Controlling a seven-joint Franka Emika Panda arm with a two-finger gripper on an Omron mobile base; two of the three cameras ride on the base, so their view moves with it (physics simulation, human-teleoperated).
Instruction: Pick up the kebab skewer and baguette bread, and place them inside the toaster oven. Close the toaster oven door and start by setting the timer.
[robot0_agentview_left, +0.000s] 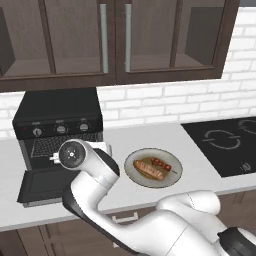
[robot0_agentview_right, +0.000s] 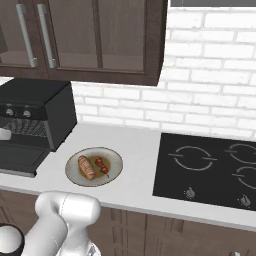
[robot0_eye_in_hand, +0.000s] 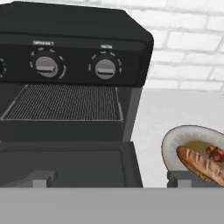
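The black toaster oven (robot0_agentview_left: 57, 112) stands at the counter's left with its door (robot0_agentview_left: 45, 182) dropped open and flat. The wire rack (robot0_eye_in_hand: 65, 103) inside is bare. To its right a plate (robot0_agentview_left: 134, 159) carries the orange-brown baguette bread (robot0_agentview_left: 149, 170) and, beside it, the kebab skewer (robot0_agentview_left: 165, 164) with red and dark chunks. My gripper (robot0_eye_in_hand: 110, 179) hovers just in front of the open oven, above the door, facing the rack. It is open wide with nothing between its fingers. In the hand view the baguette bread (robot0_eye_in_hand: 199, 162) and kebab skewer (robot0_eye_in_hand: 215, 153) lie low at the right.
Three silver knobs (robot0_eye_in_hand: 46, 65) (robot0_eye_in_hand: 105, 68) sit above the oven's opening. A black cooktop (robot0_agentview_right: 210, 167) lies at the counter's right. Dark wall cabinets (robot0_agentview_left: 115, 35) hang overhead, with a white brick wall (robot0_agentview_right: 200, 100) behind. My own arm (robot0_agentview_left: 90, 175) crosses in front of the oven.
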